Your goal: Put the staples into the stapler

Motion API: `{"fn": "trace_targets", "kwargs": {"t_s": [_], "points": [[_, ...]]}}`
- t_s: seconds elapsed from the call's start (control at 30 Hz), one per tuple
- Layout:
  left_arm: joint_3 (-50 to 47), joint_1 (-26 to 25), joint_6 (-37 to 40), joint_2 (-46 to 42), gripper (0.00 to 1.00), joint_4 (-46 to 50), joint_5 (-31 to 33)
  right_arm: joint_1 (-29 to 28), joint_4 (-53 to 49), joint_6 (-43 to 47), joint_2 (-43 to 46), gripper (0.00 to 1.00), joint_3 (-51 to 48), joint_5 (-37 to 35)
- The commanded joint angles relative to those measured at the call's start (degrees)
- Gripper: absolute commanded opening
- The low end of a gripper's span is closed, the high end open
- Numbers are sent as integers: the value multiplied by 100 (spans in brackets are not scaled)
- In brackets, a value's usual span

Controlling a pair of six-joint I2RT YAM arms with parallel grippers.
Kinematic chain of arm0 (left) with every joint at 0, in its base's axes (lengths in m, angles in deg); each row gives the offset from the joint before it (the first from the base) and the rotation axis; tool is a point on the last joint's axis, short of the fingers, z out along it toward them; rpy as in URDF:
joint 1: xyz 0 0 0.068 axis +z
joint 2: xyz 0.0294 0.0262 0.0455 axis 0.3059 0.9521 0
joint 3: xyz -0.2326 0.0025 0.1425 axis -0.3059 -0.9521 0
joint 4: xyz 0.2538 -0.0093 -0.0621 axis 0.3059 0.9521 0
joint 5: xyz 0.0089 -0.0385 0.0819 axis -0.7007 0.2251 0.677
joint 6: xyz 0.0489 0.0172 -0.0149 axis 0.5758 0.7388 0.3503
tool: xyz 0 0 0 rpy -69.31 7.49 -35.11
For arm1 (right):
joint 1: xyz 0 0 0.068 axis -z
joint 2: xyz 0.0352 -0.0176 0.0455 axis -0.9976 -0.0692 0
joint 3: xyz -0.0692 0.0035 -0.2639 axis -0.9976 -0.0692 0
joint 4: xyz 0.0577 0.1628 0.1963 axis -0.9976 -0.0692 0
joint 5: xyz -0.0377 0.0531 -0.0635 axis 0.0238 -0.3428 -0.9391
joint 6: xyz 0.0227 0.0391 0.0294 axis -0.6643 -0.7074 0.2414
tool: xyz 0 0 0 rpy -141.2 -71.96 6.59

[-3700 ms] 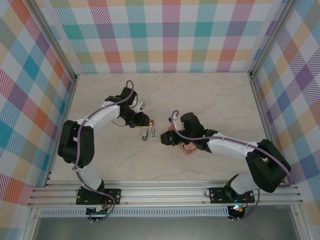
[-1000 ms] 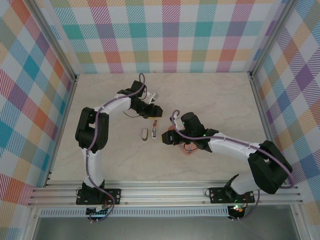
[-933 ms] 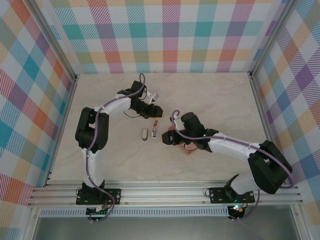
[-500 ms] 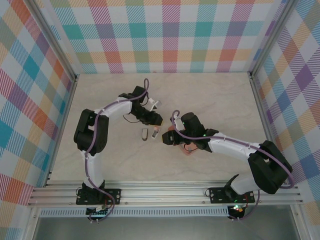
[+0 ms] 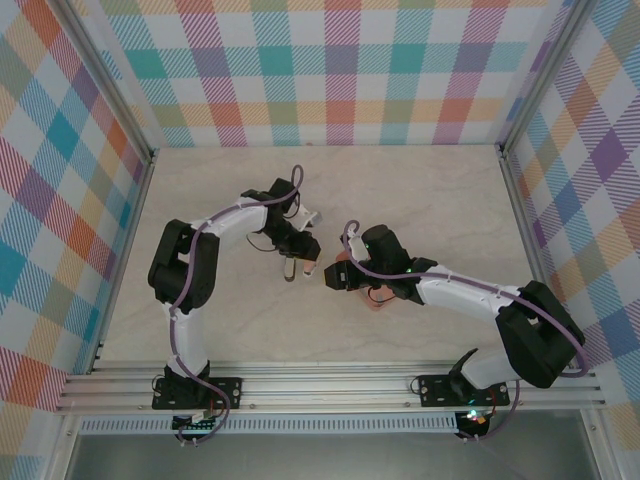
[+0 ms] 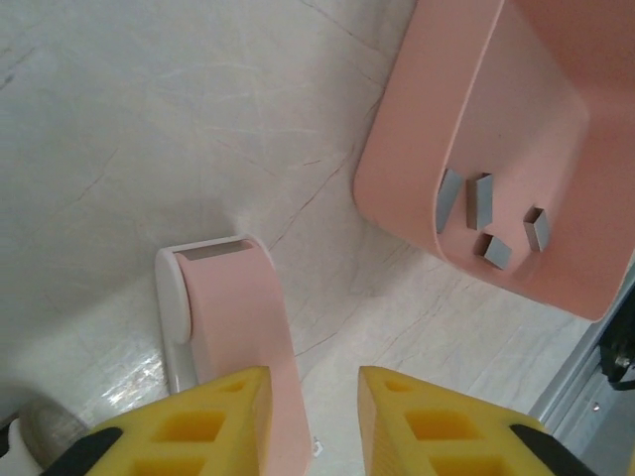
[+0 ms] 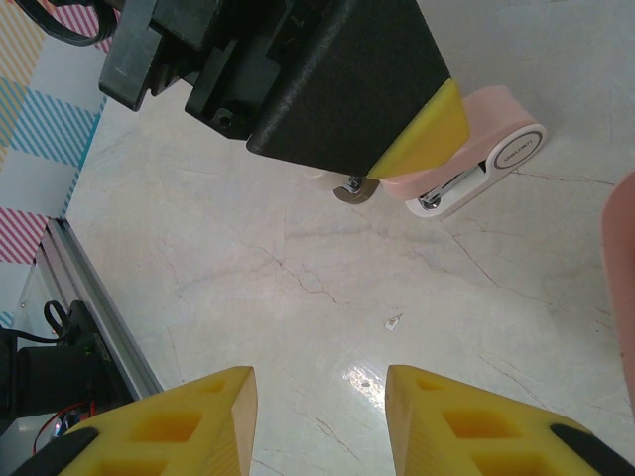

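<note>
Left claw [image 6: 313, 385] moved over stapler [image 6: 233, 307] | staples [image 6: 480, 201] in tray [image 6: 417, 119]

In the left wrist view the stapler [image 6: 233, 317] passes behind the left gripper [image 6: 313, 416] and off the bottom edge, so its near end is unseen. The tray [image 6: 417, 129] is cut by the top and right edges; 4 staples [image 6: 480, 200] show in it, and whether more lie past the frame cannot be told. In the right wrist view the left gripper's finger covers 1 end of the stapler, and the tray is a pink sliver at the right edge. A pale speck [image 7: 394, 320] on the table [image 7: 298, 248] is too small to name. From above, the right arm [image 5: 450, 288] hides most of the tray — the staples are too small to make out there.
</note>
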Motion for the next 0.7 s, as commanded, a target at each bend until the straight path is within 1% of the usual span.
{"fn": "trace_targets", "kwargs": {"t_s": [0.0,0.17,0.4,0.47,0.57,0.67], "points": [[-129,-69,-12,-58,27,269,164,18,-2,5,62,39,-21,-33],[-216,-220,-38,43,25,311,442,23,-39,35,96,39,-25,-62],[-684,-241,-177,167,23,137,825,58,-139,76,243,39,-102,-167],[-802,-273,-214,162,22,90,1009,71,-154,80,288,39,-138,-182],[-891,-315,-245,93,22,25,1002,93,-154,97,337,38,-159,-200],[-1021,-403,-266,27,22,-76,1190,107,-176,115,347,39,-155,-200]]}}
